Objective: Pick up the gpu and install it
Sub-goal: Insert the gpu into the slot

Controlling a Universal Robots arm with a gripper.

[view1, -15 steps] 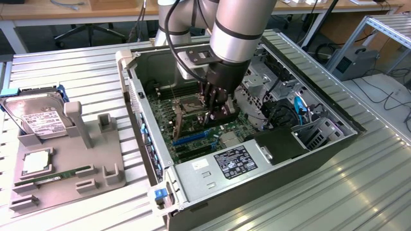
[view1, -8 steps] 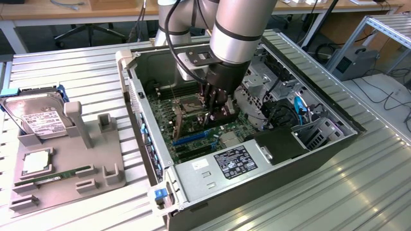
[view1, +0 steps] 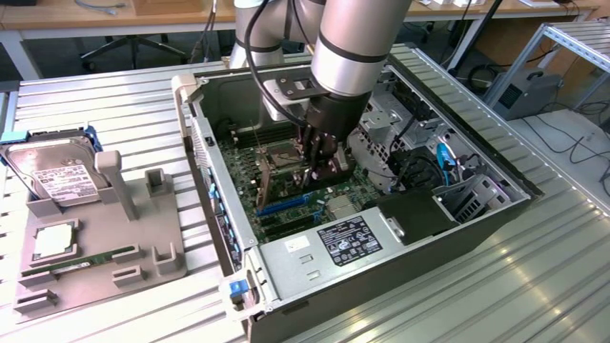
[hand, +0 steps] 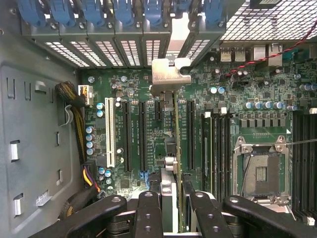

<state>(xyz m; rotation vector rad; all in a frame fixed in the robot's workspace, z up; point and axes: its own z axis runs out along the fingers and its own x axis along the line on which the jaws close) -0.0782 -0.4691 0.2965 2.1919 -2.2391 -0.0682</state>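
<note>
GPU: upright, edge-on, over motherboard slots.
Gripper: partly closed, fingers clamping the GPU.

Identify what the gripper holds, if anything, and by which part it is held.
The gripper holds the gpu edge-on by its upper edge, near the middle of its length.

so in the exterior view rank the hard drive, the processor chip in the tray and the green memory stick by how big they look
1. boxy silver hard drive with white label, largest.
2. square silver processor chip.
3. narrow green memory stick: about as long as the chip is wide or longer, but far thinner, so smallest in area.
All sit on the grey tray, similarly near.
</note>
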